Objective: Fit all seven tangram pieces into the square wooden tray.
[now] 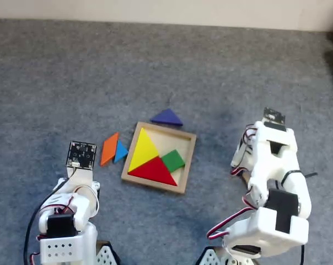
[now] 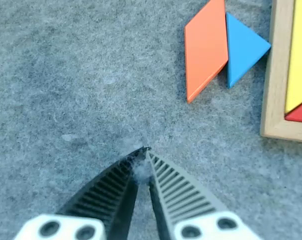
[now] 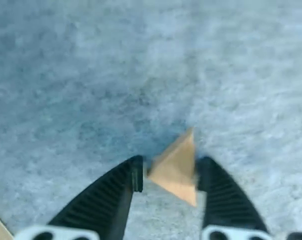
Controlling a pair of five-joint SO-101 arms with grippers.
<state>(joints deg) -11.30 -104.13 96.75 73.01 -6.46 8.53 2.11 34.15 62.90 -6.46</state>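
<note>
High view: three pieces (image 1: 154,170) in tray (image 1: 190,161), three loose. My right gripper (image 3: 171,173) is closing around tan triangle (image 3: 177,170), left gripper (image 2: 145,156) closed.

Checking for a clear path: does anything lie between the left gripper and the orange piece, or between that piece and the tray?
Bare carpet lies between the left gripper and the orange piece. The blue triangle lies between that piece and the tray, touching the orange piece.

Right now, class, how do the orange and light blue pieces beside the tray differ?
The orange parallelogram has four sides, the light blue triangle three. The parallelogram is longer than the triangle and farther from the wooden tray. Both lie flat on the carpet, touching.
</note>
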